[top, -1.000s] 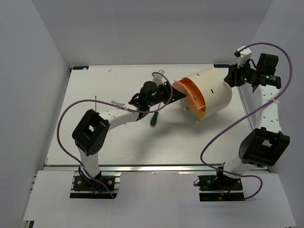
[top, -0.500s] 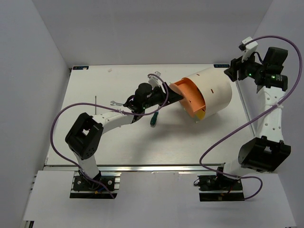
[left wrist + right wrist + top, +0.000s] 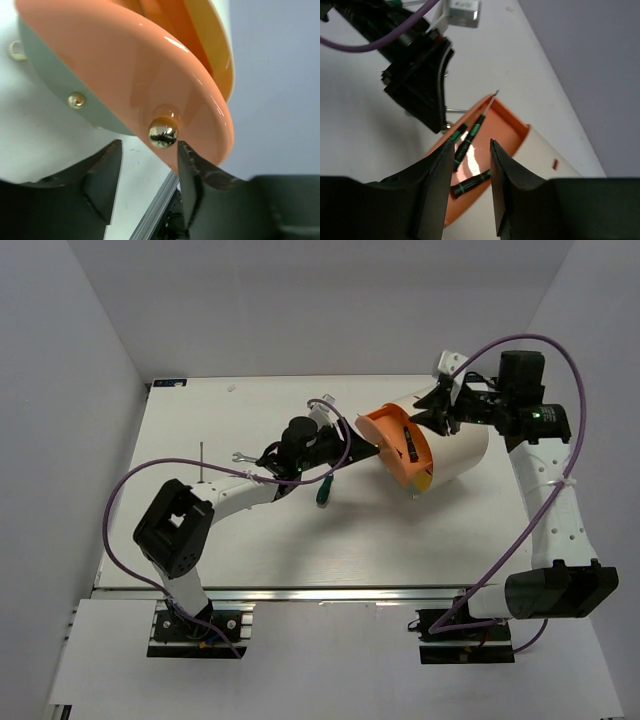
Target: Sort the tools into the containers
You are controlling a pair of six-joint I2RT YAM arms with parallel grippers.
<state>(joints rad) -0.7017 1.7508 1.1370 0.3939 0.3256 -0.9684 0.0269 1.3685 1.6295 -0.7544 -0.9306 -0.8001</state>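
The cream-white drum container lies on its side with an orange compartment pulled out toward the left. Three green-and-black screwdrivers lie inside that compartment. My left gripper stands open at the compartment's front, its jaws either side of a small gold knob. Above the compartment hangs my right gripper, open and with nothing between its fingers. One more screwdriver lies on the table under the left arm. A silver wrench lies further left.
A thin metal rod lies near the table's left side. The white table ends at a metal rail in front. White walls close in the back and both sides. The left arm's purple cable loops over the table's left part.
My right arm has swung from beyond the drum's far right end to above the orange compartment, and its jaws have narrowed. My left gripper stays at the knob, jaws wider than a second ago.
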